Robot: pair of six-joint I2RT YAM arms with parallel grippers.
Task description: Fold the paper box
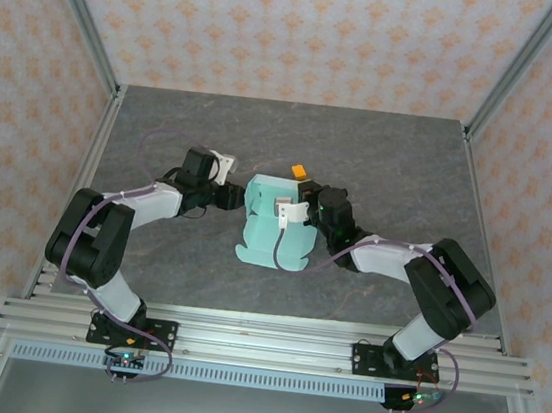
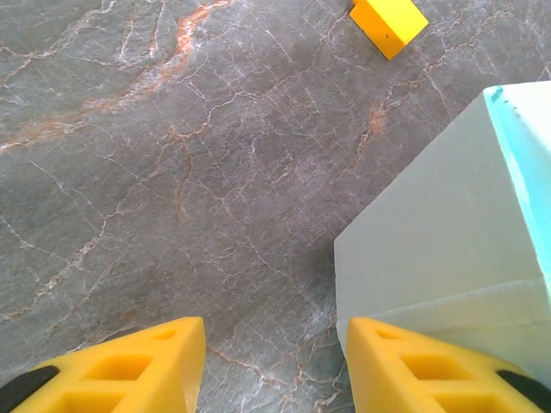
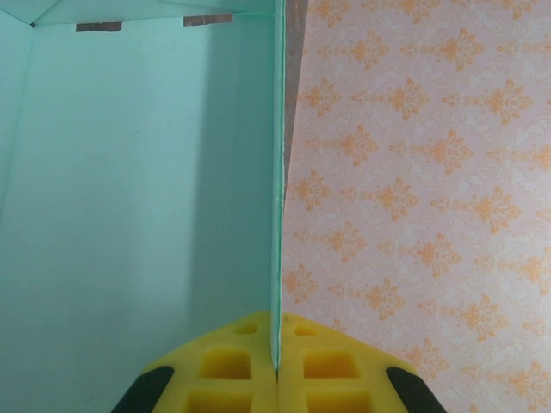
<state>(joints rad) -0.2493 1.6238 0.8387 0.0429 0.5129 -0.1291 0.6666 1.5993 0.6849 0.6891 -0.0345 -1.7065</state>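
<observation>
— Where are we with the pale mint-green thin-card paper box (image 1: 271,228)?
— Mid-fold. Our right tool (image 3: 277,366) pinches an upright wall; our left tool (image 2: 275,361) stands part-open, empty, the box just to its right.
— Next?
— Probably the left pushes a flap in.
— Around us?
— Grey veined stone surface (image 2: 172,172), orange-patterned wallpaper (image 3: 413,215).
</observation>
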